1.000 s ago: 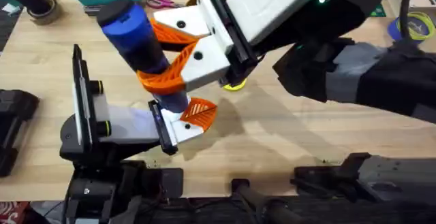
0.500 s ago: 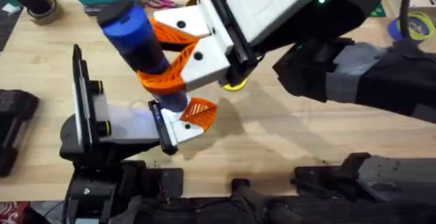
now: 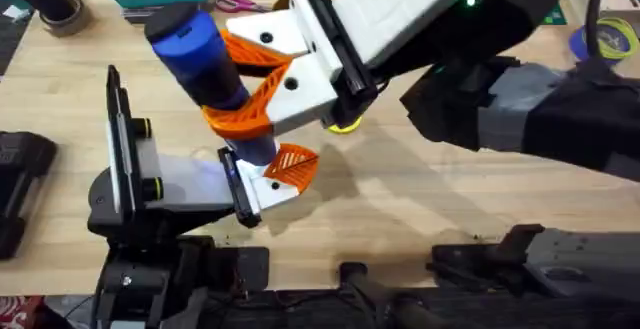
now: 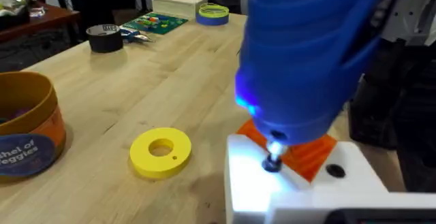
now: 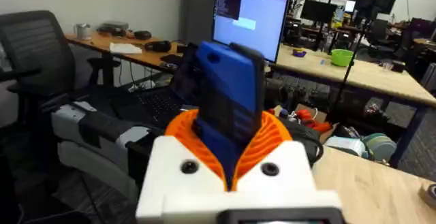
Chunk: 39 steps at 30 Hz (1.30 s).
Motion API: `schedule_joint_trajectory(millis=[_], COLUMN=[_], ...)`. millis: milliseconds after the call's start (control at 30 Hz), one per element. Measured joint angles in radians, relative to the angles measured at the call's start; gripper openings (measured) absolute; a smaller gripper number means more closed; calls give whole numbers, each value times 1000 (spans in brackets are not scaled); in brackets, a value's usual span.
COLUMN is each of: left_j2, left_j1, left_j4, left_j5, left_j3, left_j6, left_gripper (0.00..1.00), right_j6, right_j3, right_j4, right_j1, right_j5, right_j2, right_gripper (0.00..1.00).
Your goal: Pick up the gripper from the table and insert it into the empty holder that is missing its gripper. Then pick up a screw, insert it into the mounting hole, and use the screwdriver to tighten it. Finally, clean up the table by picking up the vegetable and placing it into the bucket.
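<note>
Blue screwdriver [image 3: 205,69], clamped upright in the right gripper's [image 3: 262,87] closed jaws, bears on the screw [image 4: 273,163] in the holder [image 3: 262,194]; any tilt could cam the tip out, while the left jaws cannot be judged.

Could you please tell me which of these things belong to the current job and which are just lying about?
Job in hand: screwdriver, held by the right gripper; orange fingertip in the white holder; bucket.
Lying about: yellow ring, black tape roll, blue tape roll, scissors.
</note>
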Motion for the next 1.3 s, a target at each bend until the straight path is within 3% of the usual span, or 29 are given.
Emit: schedule_joint_trajectory(millis=[900,1300], left_j2=[0,0], left_j1=[0,0], left_j4=[0,0], left_j5=[0,0], left_j3=[0,0], left_j6=[0,0], left_gripper=[12,12], right_j6=[-10,4], right_j3=[-16,-22], right_j4=[20,62], right_j1=[-1,-11], right_j5=[11,-36], right_j2=[0,0], right_gripper=[22,22])
